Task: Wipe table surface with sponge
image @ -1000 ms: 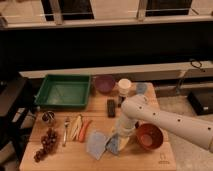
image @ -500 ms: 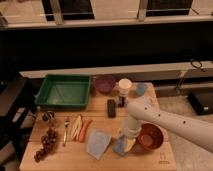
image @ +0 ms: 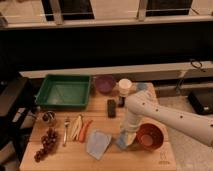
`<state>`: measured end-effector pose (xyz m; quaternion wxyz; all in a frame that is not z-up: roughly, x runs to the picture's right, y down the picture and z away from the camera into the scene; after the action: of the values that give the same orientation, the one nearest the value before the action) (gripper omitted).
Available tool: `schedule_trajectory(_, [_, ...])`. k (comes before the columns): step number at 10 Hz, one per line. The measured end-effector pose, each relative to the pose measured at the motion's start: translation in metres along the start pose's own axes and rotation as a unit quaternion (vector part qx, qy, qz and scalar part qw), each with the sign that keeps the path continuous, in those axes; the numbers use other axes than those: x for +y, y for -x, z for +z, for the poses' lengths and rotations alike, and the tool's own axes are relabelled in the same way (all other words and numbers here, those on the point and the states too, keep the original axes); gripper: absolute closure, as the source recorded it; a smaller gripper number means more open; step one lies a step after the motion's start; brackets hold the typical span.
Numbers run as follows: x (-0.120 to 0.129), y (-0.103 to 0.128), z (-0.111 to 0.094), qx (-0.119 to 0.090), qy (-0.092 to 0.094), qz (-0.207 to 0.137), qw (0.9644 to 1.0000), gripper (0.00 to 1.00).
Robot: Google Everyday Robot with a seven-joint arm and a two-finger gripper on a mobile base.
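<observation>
At the near edge of the table (image: 60, 162), the end effector (image: 125, 142) is down on the sponge (image: 123, 143), clenched on it, between the pale cloth (image: 98, 144) and the orange bowl (image: 150, 136). The sponge looks soft, light and squashy, so a grip across its sides with gentle downward pressure should suit wiping; beyond lie the carrot (image: 85, 130) and green tray (image: 64, 91)
</observation>
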<state>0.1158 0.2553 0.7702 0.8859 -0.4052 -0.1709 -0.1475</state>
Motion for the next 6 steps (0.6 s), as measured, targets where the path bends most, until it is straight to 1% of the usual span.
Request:
schedule_trajectory(1, [0.0, 0.0, -0.001, 0.0, -0.001, -0.007, 1.0, 1.0])
schedule_trajectory(2, [-0.005, 0.006, -0.001, 0.002, -0.002, -0.02, 0.9998, 1.0])
schedule_trajectory(5, [-0.041, 0.033, -0.003, 0.003, -0.011, -0.059, 0.9982, 1.0])
schedule_trajectory(6, [-0.048, 0.039, -0.002, -0.002, -0.012, -0.07, 0.9974, 1.0])
